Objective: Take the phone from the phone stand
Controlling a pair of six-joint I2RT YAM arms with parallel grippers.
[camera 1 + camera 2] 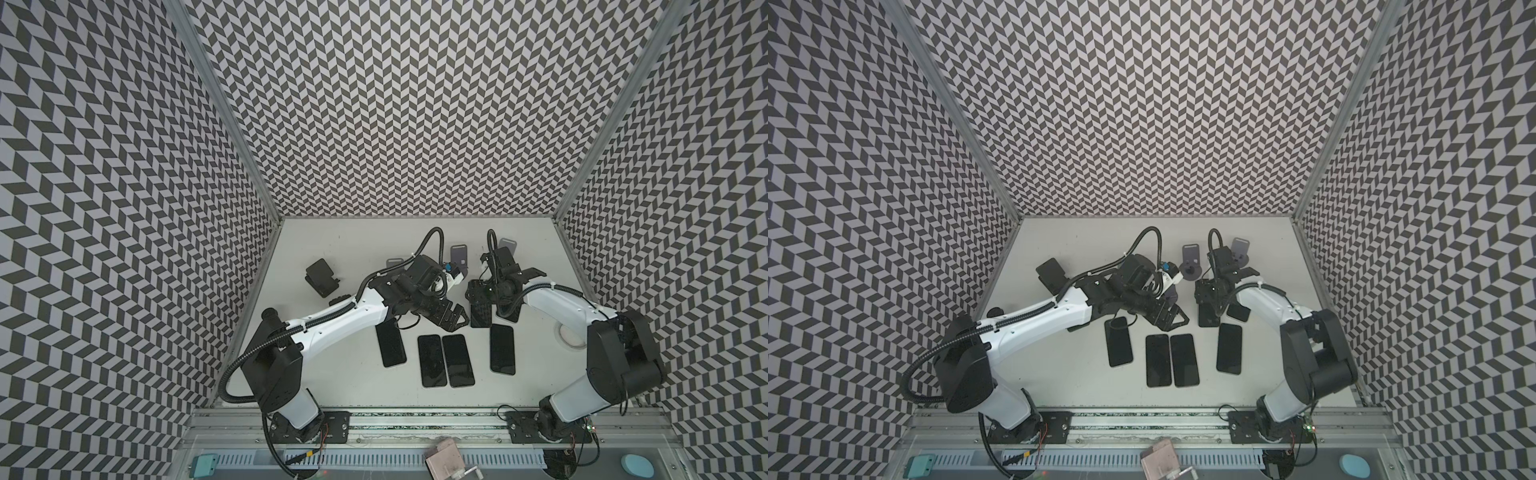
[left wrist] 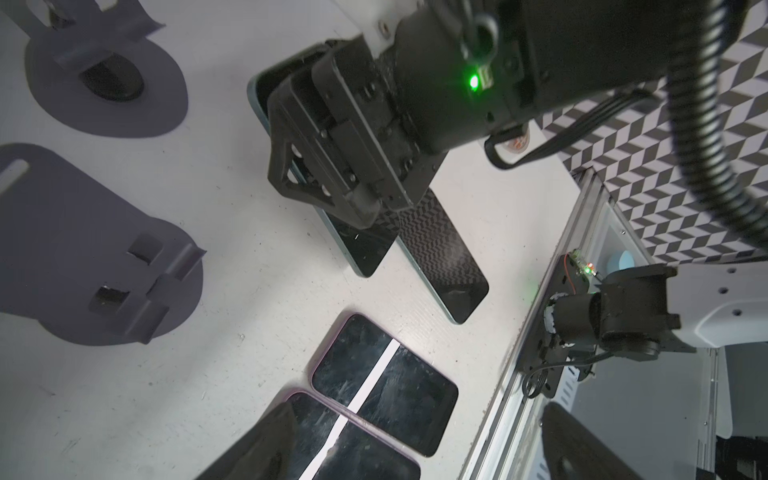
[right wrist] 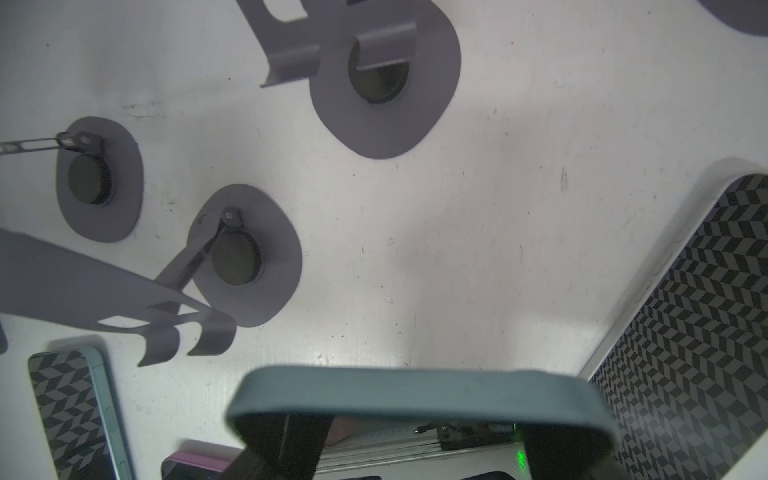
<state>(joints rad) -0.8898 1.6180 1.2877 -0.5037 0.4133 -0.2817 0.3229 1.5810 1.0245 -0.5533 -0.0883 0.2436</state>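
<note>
My right gripper (image 1: 478,294) (image 2: 332,195) is shut on a dark phone with a teal edge (image 1: 481,315) (image 1: 1208,316) (image 2: 368,249) (image 3: 415,392). It holds the phone tilted, lower end near the table, apart from the stands. Its fingers (image 3: 282,440) press on the phone's two long side edges. Grey phone stands (image 1: 459,257) (image 1: 1192,259) (image 3: 245,257) behind it hold nothing. My left gripper (image 1: 451,320) (image 1: 1173,322) (image 2: 415,457) hovers open just left of the held phone, over phones lying flat, with nothing between its fingers (image 2: 257,444).
Several dark phones lie flat near the front: (image 1: 390,345), (image 1: 431,359), (image 1: 457,359), (image 1: 502,349). One more lies under the held phone (image 2: 440,257). A black folded stand (image 1: 320,276) sits far left. More grey stands (image 1: 508,245) (image 1: 395,262) are at the back.
</note>
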